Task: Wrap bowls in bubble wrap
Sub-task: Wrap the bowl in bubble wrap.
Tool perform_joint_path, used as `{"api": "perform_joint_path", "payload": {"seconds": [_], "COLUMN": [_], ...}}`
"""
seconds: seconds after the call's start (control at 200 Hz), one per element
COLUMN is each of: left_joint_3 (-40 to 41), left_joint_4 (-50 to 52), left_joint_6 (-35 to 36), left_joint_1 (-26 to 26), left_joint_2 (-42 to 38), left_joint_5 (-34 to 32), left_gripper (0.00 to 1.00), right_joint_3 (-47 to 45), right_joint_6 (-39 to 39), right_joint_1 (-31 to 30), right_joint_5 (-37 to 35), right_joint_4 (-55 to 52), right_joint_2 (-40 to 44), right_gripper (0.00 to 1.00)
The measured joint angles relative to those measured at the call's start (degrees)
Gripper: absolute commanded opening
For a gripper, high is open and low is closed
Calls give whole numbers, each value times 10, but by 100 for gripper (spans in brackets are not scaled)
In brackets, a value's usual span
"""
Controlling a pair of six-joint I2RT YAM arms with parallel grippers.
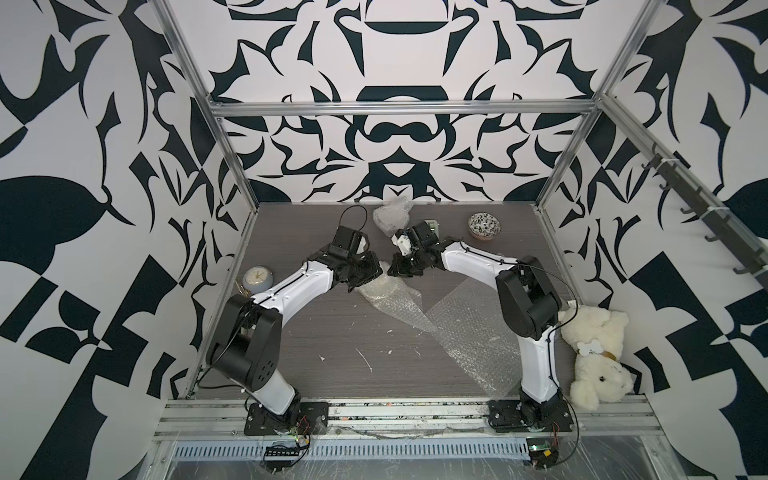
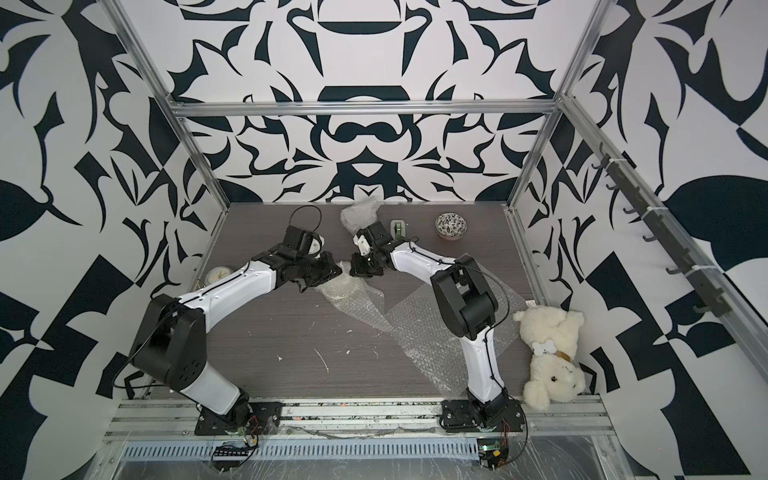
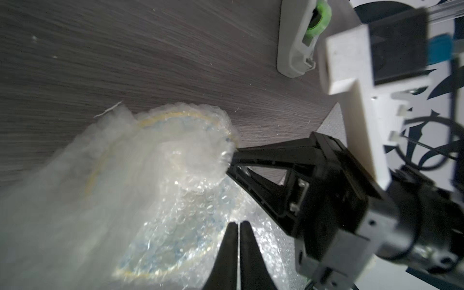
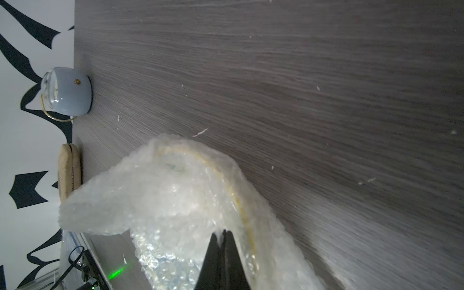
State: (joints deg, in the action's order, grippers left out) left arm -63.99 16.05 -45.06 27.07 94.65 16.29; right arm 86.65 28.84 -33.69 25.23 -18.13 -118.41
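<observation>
Bubble wrap [image 1: 388, 297] lies bunched over the blue-and-yellow bowl [image 2: 341, 286] near the middle of the counter [image 1: 316, 332]. The bowl's yellow rim shows through the film in both wrist views. The right tool [image 4: 222, 233] is clamped on a fold of that wrap, with film pinched between its tips. The left tool [image 3: 238, 224] is at the same bundle with its jaws together; whether any film is caught between them I cannot tell. A second sheet [image 1: 465, 332] lies flat on the counter by the right arm, overlapping the first. A crumpled bundle of wrap [image 1: 390, 216] sits at the back edge. To its right are the tape dispenser [image 2: 398, 227] and the black-and-white floral bowl [image 1: 484, 225], which is bare and upright. A small clock [image 1: 257, 279] and a plush dog [image 1: 594, 353] rest at opposite side edges.
</observation>
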Motion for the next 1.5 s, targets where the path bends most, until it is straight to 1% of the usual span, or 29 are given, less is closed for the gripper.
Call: {"api": "perform_joint_path", "payload": {"seconds": [0.125, 0.265, 0.405, 0.59, 0.73, 0.845, 1.02, 1.18, 1.3, 1.32, 1.35, 1.375, 1.5], "left_joint_3": [-21, -69, -107, -111, -107, -106, -106, -106, -106, -106, -106, -105, -104], "left_joint_4": [3, 16, 20, 27, 26, 27, 29, 32, 33, 33, 33, 33, 33], "left_joint_6": [2, 14, 28, 42, 47, 51, 64, 73, 74, 75, 75, 74, 74], "left_joint_1": [2, 2, 2, -5, -11, -12, -14, -17, -17, -17, -17, -17, -17], "left_joint_2": [52, 98, 140, 164, 165, 168, 174, 174, 174, 174, 174, 174, 172], "left_joint_5": [-12, -27, -33, -34, -33, -33, -34, -34, -34, -34, -34, -34, -34], "left_gripper": [8, 8, 8, 8, 8, 8, 8, 8, 8, 8, 8, 8, 8], "right_joint_3": [-16, -20, -22, -45, -78, -129, -234, -325, -340, -341, -343, -346, -364], "right_joint_6": [5, 7, 8, 4, -4, -12, -24, -9, 3, 7, 12, 18, 33], "right_joint_1": [3, 5, 5, 7, 12, 16, 20, 14, -7, -12, -18, -23, -34], "right_joint_5": [-5, 0, 5, 5, 5, 5, 5, 10, 12, 13, 14, 15, 11], "right_joint_4": [5, 7, 12, 12, 0, -10, -39, -60, -75, -74, -72, -71, -68], "right_joint_2": [3, 8, 11, 39, 88, 142, 238, 316, 335, 337, 341, 346, 384], "right_gripper": [0, 0, 11, 26, 34, 39, 41, 42, 46, 47, 52, 53, 55]}}
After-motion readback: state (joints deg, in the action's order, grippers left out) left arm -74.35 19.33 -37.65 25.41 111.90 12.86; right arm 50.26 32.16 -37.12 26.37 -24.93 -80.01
